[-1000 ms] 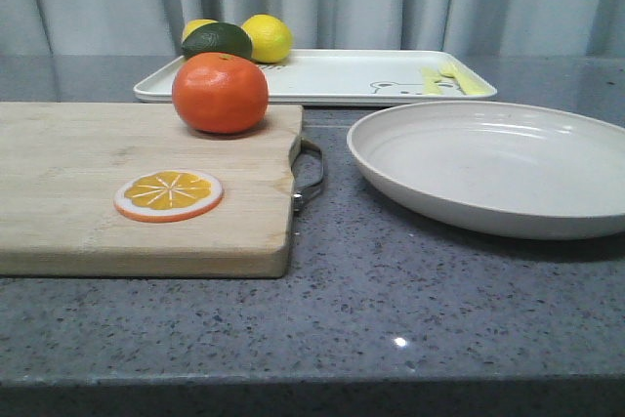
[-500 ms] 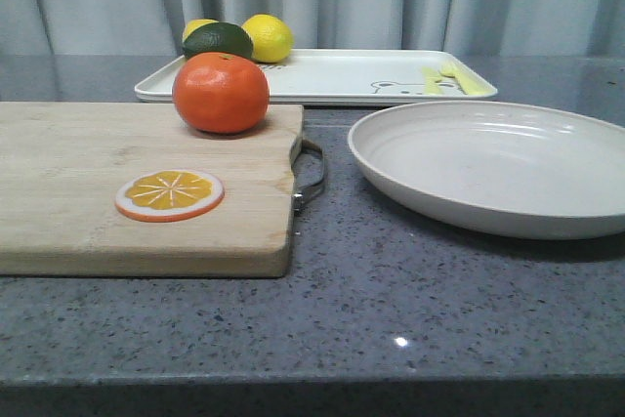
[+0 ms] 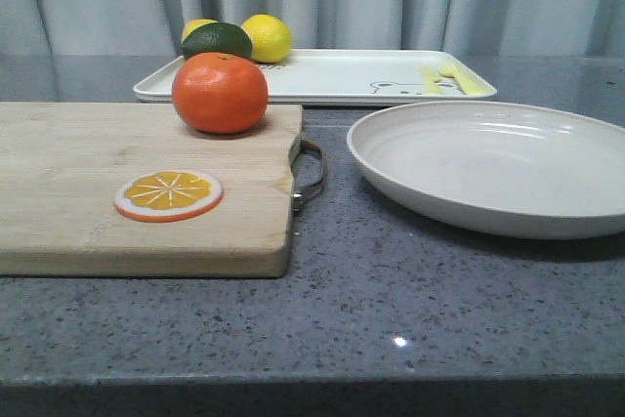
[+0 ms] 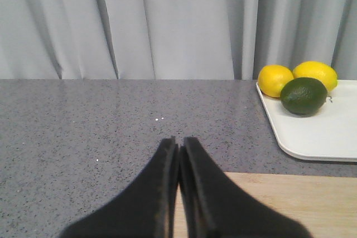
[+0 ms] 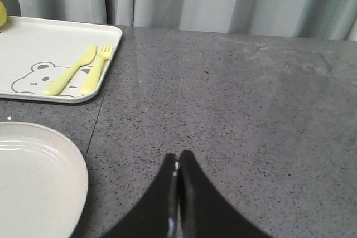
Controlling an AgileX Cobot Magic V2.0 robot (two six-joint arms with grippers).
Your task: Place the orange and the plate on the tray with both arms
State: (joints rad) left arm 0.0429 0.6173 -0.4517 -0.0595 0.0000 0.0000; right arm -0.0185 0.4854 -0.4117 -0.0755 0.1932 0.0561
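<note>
The left gripper [image 4: 178, 154] and right gripper [image 5: 178, 168] are both clenched empty, nothing has shifted since a second ago: orange [image 3: 220, 93] on the cutting board [image 3: 78, 192], plate [image 3: 498, 165] beside the right gripper, tray [image 3: 332, 75] beyond, task unstarted.
</note>
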